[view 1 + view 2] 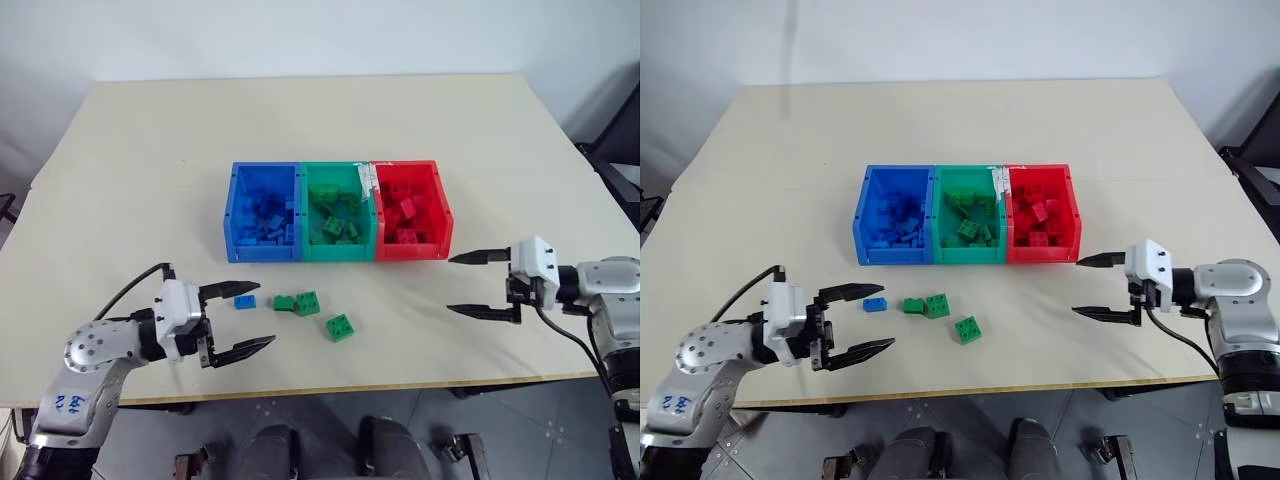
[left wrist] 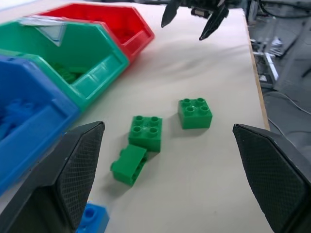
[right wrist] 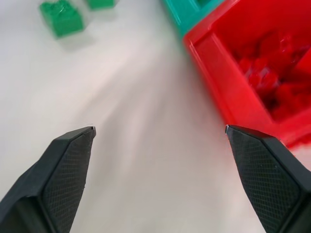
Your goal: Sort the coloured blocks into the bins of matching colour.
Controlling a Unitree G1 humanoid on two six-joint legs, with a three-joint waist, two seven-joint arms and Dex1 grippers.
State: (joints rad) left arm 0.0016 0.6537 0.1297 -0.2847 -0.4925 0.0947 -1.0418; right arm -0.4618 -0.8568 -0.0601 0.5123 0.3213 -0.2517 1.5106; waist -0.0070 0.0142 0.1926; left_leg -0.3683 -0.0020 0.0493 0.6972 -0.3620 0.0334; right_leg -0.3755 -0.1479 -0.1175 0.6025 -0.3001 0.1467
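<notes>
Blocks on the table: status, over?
Left hand open, empty, near blue block. Right hand open, empty, beside red bin. Three green blocks and the blue one unsorted. Nothing blocking.

A big pale table [image 1: 150,150] is holding the bins [image 1: 338,212]. In front of the bins, one blue block [image 1: 245,301] and three green blocks [image 1: 310,310] are lying.

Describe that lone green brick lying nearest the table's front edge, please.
The lone green brick is a small square block of glossy plastic with four round studs on top. It sits studs-up on the pale table, a little skewed to the table's edge, in front of the green bin. Nothing touches it; two other green bricks lie close by, apart from it.
</notes>
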